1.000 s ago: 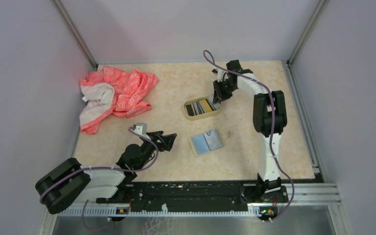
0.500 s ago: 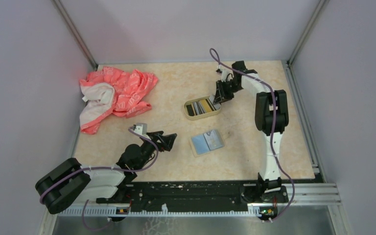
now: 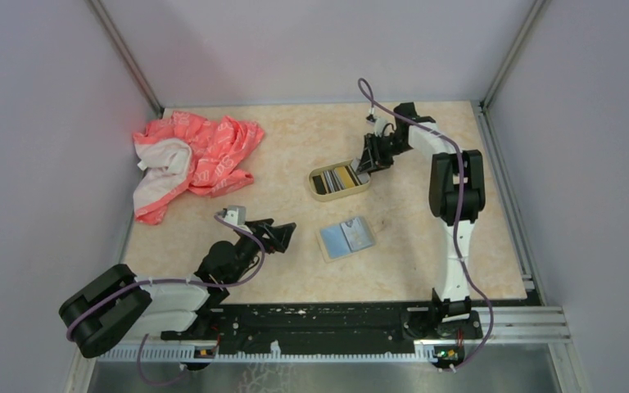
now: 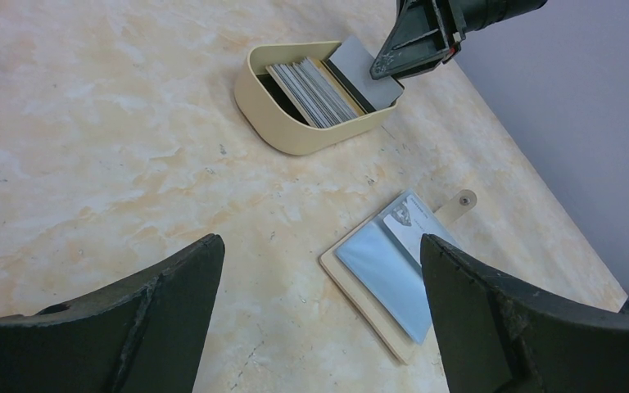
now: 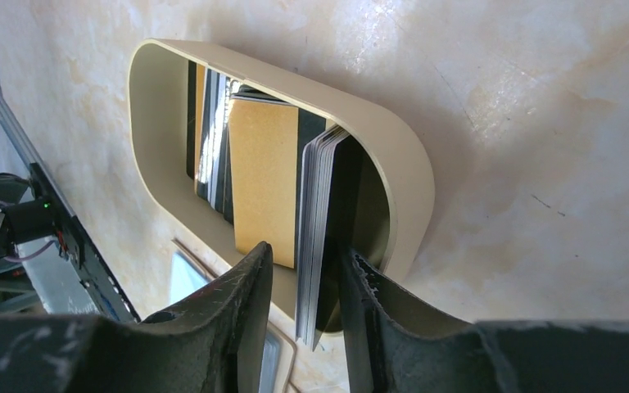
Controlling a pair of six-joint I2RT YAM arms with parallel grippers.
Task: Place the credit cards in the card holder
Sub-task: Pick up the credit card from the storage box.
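Table (image 3: pixel 426 270): marbled beige top, everything in play sits on it.
Right arm (image 3: pixel 454 188): stretched out to the far middle of the table, wrist tipped down over the right end of the tin.
Left arm (image 3: pixel 156 295): lying low at the near left, well apart from the action.
Pink cloth (image 3: pixel 192 155): crumpled in the far left corner, away from both arms.
Card box (image 4: pixel 295 131): a pale olive tin. A row of cards stands on edge inside, with a tan-faced card (image 5: pixel 262 172) among them.
Card holder: lying open on the table between the tin and the near edge, pale blue inside, not touched by either arm.
Right gripper (image 5: pixel 305 254): right at the tin's end, fingers parted, one on each side of a grey card (image 4: pixel 360 70), with a sliver of gap showing on both sides.
Grey card: standing on edge inside the tin at its right end, its upper edge between those fingers.
Left gripper (image 4: pixel 319 246): spread wide, holding nothing, hovering near the card holder.
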